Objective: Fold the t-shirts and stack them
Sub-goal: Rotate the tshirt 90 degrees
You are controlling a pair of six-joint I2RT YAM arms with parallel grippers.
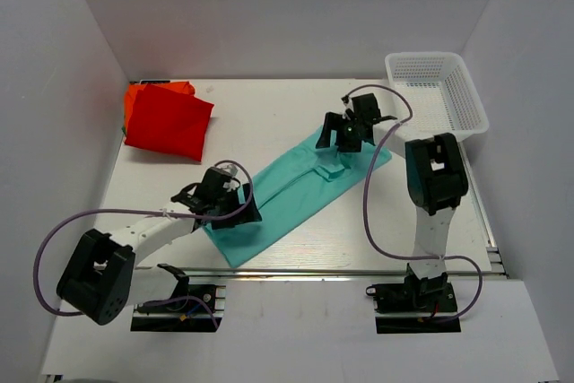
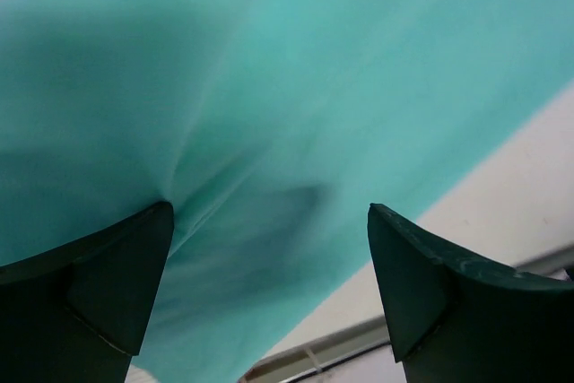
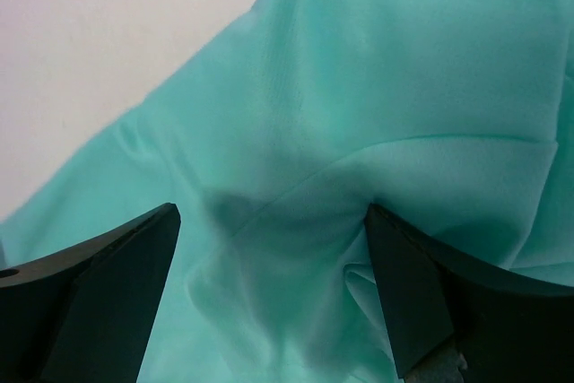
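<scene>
A teal t-shirt (image 1: pixel 296 195) lies in a long diagonal strip across the middle of the table. A folded red t-shirt (image 1: pixel 167 123) lies at the back left on an orange one whose edge (image 1: pixel 134 96) shows. My left gripper (image 1: pixel 231 211) is open, low over the teal shirt's near left end; the cloth (image 2: pixel 296 114) fills the left wrist view between the fingers. My right gripper (image 1: pixel 345 139) is open over the shirt's far right end, fingers astride a wrinkled fold (image 3: pixel 296 221).
A white mesh basket (image 1: pixel 437 91) stands at the back right corner. The table's near edge rail (image 2: pixel 359 338) shows just past the teal cloth. White walls enclose the table on three sides.
</scene>
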